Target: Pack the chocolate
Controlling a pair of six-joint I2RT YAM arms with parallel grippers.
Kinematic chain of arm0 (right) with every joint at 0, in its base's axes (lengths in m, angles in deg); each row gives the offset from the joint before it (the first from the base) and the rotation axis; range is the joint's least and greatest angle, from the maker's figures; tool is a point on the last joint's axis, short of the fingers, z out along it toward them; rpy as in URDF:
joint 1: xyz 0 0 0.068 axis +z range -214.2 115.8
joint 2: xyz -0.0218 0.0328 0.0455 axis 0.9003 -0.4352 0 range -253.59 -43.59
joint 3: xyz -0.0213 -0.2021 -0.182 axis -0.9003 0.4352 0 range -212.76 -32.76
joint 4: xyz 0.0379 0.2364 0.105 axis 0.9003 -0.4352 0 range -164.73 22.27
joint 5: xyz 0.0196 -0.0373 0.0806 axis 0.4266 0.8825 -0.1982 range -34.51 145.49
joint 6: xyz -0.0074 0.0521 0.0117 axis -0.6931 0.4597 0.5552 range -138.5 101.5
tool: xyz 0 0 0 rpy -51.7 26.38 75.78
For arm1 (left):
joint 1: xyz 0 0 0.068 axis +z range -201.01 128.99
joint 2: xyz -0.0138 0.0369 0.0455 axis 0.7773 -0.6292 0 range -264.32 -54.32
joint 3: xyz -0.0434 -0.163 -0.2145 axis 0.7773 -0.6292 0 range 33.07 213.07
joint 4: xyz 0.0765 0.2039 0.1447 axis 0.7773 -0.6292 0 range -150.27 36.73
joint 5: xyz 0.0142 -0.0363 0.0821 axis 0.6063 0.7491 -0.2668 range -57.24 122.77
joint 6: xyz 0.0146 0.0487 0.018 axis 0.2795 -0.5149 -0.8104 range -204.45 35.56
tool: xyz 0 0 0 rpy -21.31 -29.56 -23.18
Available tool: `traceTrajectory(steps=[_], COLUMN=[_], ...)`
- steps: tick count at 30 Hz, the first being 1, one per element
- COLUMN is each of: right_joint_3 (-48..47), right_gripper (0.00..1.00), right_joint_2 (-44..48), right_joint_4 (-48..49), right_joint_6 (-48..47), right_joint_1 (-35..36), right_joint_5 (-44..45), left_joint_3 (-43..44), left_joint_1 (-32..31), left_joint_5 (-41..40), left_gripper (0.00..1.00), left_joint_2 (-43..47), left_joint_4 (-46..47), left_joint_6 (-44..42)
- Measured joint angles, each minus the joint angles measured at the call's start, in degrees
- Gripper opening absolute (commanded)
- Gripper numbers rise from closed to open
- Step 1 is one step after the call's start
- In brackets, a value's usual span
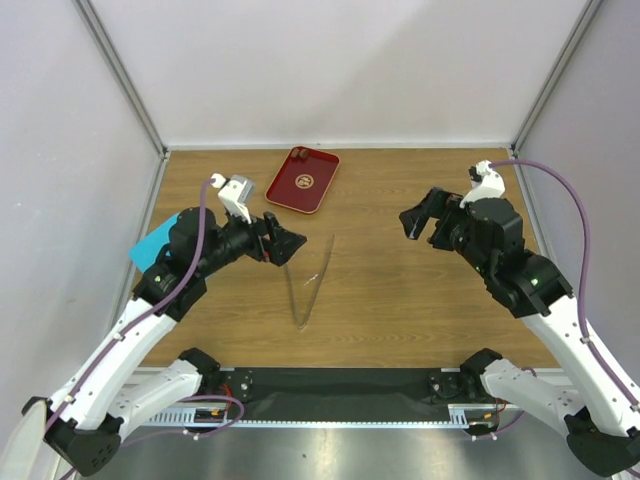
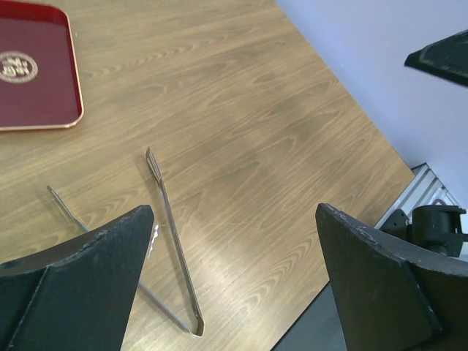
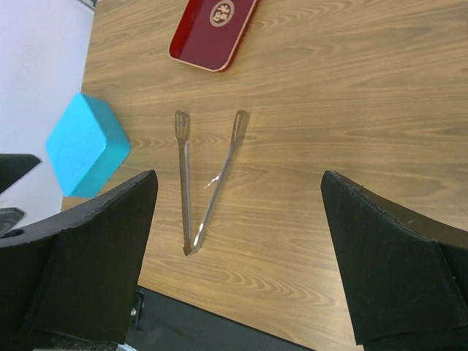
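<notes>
No chocolate shows in either wrist view. A red tray (image 1: 302, 180) with a round gold emblem lies at the back of the table, with two small brown pieces, likely the chocolate, at its back end. My left gripper (image 1: 285, 243) hangs open above the table left of centre, nothing between its fingers (image 2: 234, 212). Just below and right of it, metal tongs (image 1: 310, 285) lie spread in a V on the wood. My right gripper (image 1: 415, 222) is raised over the right half of the table, open and holding nothing (image 3: 238, 175). It looks down on the tongs (image 3: 208, 183) and the tray (image 3: 212, 29).
A teal box (image 1: 150, 245) sits at the table's left edge, partly hidden under my left arm, and shows fully in the right wrist view (image 3: 88, 146). White walls close in the table on three sides. A black strip runs along the near edge.
</notes>
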Motion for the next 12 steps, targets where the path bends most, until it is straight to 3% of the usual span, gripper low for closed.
traceTrajectory(steps=[12], right_joint_3=[0.28], right_gripper=[1.0], right_joint_2=[2.08], right_joint_4=[-1.01], right_joint_6=[-3.21], right_joint_1=[0.0], right_joint_5=[1.31], left_joint_3=[-0.07], left_joint_1=[-0.02], left_joint_5=[-0.5], left_gripper=[1.0], left_joint_2=[2.58], left_joint_4=[-0.37], left_joint_6=[-0.92])
